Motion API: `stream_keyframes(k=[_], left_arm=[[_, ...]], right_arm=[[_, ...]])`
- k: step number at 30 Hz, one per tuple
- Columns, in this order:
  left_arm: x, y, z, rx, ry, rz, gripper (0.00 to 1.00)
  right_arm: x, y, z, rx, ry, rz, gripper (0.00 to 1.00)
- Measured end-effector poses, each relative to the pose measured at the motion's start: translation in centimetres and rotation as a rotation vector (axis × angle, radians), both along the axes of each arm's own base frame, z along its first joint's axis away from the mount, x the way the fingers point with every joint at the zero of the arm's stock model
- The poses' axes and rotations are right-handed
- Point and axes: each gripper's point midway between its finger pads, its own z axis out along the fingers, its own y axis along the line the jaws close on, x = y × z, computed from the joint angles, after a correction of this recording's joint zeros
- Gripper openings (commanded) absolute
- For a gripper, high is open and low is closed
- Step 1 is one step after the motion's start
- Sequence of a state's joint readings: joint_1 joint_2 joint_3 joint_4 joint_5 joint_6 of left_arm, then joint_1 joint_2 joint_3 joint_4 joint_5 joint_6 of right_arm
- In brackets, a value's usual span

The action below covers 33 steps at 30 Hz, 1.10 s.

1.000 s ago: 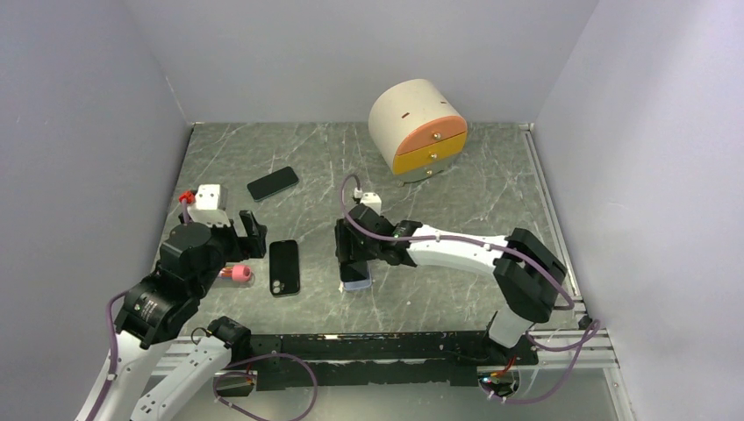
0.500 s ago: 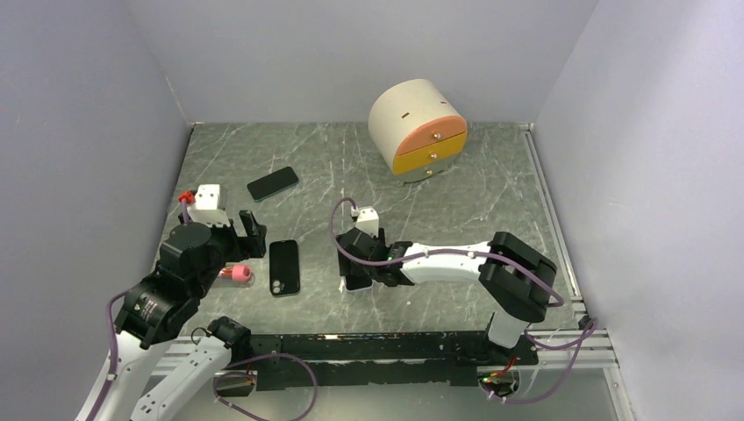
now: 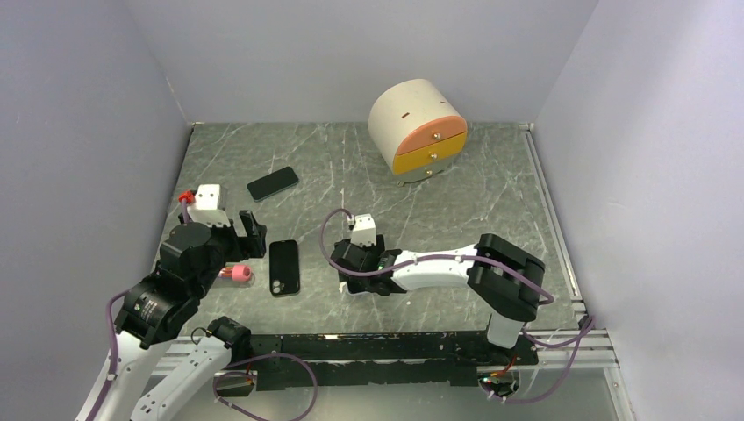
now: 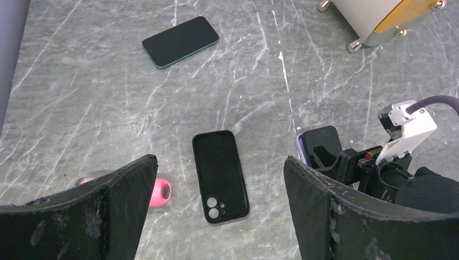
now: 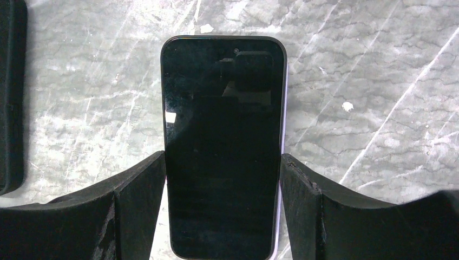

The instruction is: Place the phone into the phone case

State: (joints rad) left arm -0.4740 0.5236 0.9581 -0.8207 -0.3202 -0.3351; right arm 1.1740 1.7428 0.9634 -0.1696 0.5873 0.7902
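Note:
The empty black phone case [image 3: 283, 267] lies flat, inside up, camera holes at its near end; it also shows in the left wrist view [image 4: 220, 168]. A phone with a lilac edge [image 5: 223, 135] lies screen up to the right of the case [image 5: 11, 97], and the left wrist view shows it too [image 4: 319, 145]. My right gripper [image 5: 222, 160] is low over the phone's middle, with a finger against each long side. From above, the right gripper [image 3: 358, 279] hides most of the phone. My left gripper [image 4: 217, 162] is open and empty, above and left of the case.
A second dark phone with a teal edge [image 3: 272, 183] lies at the back left. A small pink object [image 3: 237, 274] lies left of the case. A round cream drawer unit with orange fronts [image 3: 418, 128] stands at the back.
My right arm has drawn back toward the near edge and lowered, and its fingers now sit on both sides of the lilac phone. The left arm has not moved.

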Motion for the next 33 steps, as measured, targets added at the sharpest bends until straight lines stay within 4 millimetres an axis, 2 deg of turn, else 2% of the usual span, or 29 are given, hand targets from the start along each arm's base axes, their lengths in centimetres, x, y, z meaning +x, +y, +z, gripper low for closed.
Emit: stream_keyframes(k=[6,10,14,20,26,29,33], left_arm=[[0.0,0.0,0.0,0.0,0.0,0.0,0.92],[0.0,0.0,0.0,0.0,0.0,0.0,0.92],[0.0,0.0,0.0,0.0,0.0,0.0,0.92],[0.0,0.0,0.0,-0.001,0.0,0.0,0.92],[0.0,0.0,0.0,-0.001,0.0,0.0,0.91],[0.0,0.0,0.0,0.0,0.0,0.0,0.91],[0.0,0.0,0.0,-0.001,0.001,0.0,0.91]], right_arm=[[-0.2,-0.3,-0.1,-0.007,0.013,-0.026,0.71],[-0.3,-0.5,0.0,-0.017,0.025,-0.035,0.88],[-0.4,-0.7,0.1,-0.024,0.033,-0.044,0.95],[-0.6,-1.1,0.1,-0.028,0.049,-0.06,0.95],[-0.9,-0.7,1.6,0.058,0.08,-0.034,0.99],[-0.5,-0.8,2.4,0.121,0.103,-0.022,0.99],[0.2,-0.9,2.5,0.156,0.135,-0.014,0.98]])
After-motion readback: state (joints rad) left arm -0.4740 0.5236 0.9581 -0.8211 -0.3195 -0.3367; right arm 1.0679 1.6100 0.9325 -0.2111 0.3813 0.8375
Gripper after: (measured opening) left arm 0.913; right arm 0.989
